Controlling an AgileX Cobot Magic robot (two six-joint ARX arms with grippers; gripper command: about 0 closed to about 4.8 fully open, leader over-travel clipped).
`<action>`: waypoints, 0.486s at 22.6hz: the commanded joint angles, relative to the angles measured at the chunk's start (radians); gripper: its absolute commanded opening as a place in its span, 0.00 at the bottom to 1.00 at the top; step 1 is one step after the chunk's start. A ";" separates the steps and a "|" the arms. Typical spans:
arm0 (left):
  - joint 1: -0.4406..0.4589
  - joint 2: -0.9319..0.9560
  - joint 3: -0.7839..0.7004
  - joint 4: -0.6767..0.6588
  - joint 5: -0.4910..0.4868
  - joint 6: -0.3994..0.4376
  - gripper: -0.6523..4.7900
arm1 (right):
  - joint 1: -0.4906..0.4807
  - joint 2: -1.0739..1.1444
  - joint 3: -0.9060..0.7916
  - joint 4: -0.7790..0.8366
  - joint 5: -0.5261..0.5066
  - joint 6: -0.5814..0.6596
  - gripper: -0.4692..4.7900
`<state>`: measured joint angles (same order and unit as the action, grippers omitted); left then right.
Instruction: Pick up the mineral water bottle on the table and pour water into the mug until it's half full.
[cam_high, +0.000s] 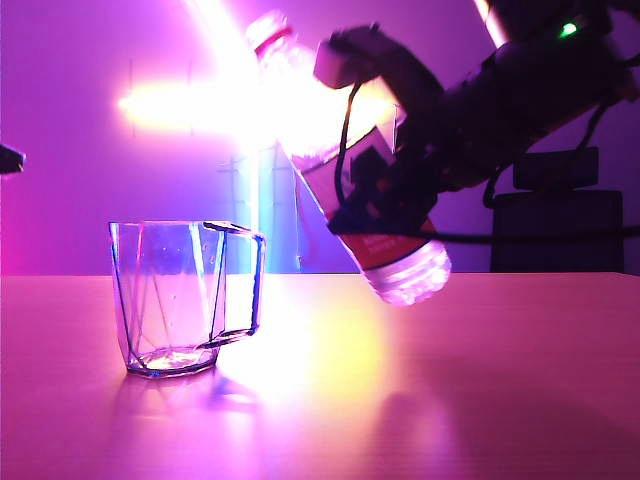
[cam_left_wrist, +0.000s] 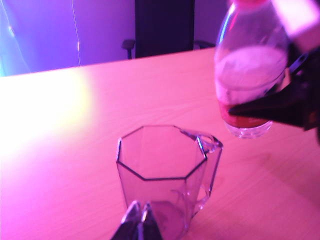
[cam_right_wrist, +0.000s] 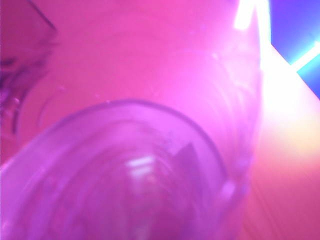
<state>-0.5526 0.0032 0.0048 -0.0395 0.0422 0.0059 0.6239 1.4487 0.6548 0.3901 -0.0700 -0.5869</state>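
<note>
Pink-lit table (cam_high: 500, 400) is filling the lower frame w/ a glaring light behind. Mug (cam_high: 175, 298) is standing lower left, seemingly empty. Bottle (cam_high: 345, 175) is hanging tilted at centre, clear of the table, neck leaning up-left toward the mug. Right gripper (cam_high: 385, 190) is clamping it around the label, arm reaching in from upper right. Thin ribbed plastic likely flexes & is bottom-heavy w/ water, so mid-body hold suits. Left gripper (cam_left_wrist: 138, 220) is hovering well off from the mug, tips together.
</note>
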 joint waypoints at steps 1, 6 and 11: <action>0.000 0.003 0.004 0.011 0.005 -0.003 0.12 | 0.030 0.034 0.054 0.041 0.106 -0.117 0.54; 0.000 0.003 0.004 0.011 0.004 -0.003 0.12 | 0.059 0.051 0.071 0.033 0.125 -0.230 0.54; 0.000 0.003 0.004 0.011 0.004 -0.003 0.12 | 0.073 0.058 0.071 0.033 0.198 -0.323 0.54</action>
<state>-0.5526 0.0044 0.0048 -0.0410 0.0422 0.0059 0.6941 1.5105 0.7143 0.3752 0.0956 -0.8627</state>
